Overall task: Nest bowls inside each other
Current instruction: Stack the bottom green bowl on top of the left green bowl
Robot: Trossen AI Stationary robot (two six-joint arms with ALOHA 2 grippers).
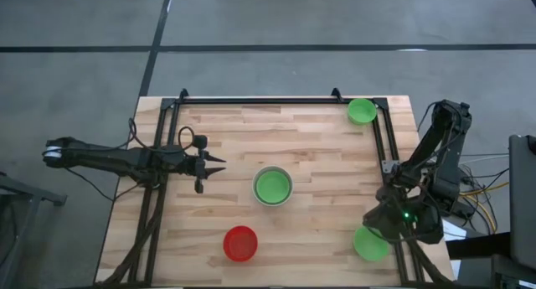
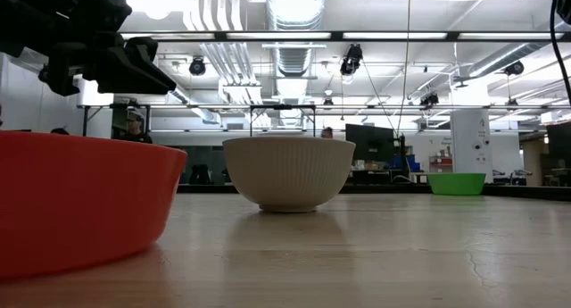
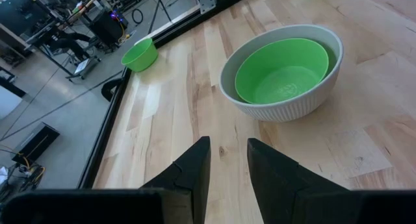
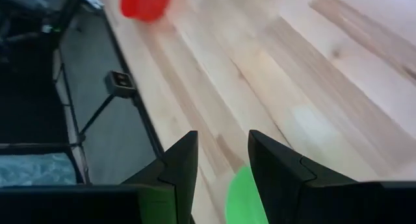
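An off-white ribbed bowl (image 1: 272, 187) sits on its base at the table's middle with a green bowl (image 3: 283, 71) nested inside it. A red bowl (image 1: 240, 243) stands near the front edge. One green bowl (image 1: 361, 111) stands at the far right corner, and another (image 1: 369, 244) at the near right. My right gripper (image 4: 224, 165) is open above that near-right green bowl (image 4: 246, 199), whose rim shows below the gap between its fingers. My left gripper (image 3: 227, 165) hangs open and empty, left of the off-white bowl (image 3: 286, 107) and pointing at it.
A black metal frame (image 1: 381, 147) runs along the table's left, far and right edges. Bare wood lies between the red bowl (image 2: 80, 201) and the off-white bowl (image 2: 288, 172). Cables and equipment stand off the table's right side (image 1: 469, 188).
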